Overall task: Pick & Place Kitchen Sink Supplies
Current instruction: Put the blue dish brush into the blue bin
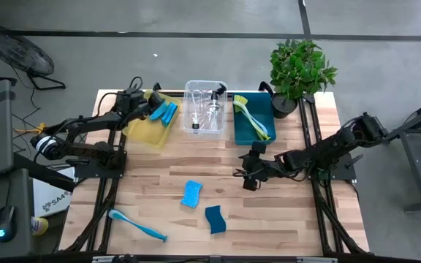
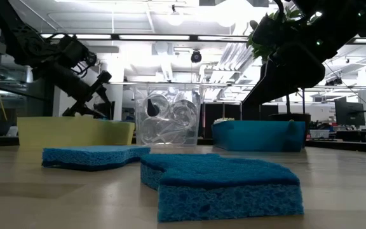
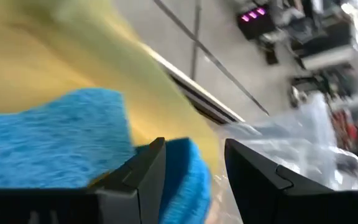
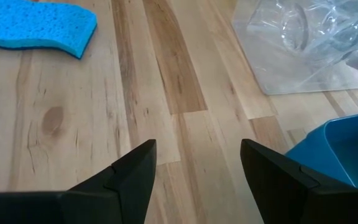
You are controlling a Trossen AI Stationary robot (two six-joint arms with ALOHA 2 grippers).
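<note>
Even overhead light, left wrist view smearing
Ceiling strips are glaring behind the clear bin (image 2: 168, 113); the near sponge (image 2: 224, 184) is blurring; the yellow bin (image 3: 55, 50) is streaking with motion only in the left wrist view.

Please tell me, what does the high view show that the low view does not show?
Only the high view shows the blue brush lying on the table, the yellow-green brush in the teal bin, the sponges in the yellow bin under the left hand, and the open right hand. Only the low view shows the room behind. Both share the two loose sponges and the three bins.
</note>
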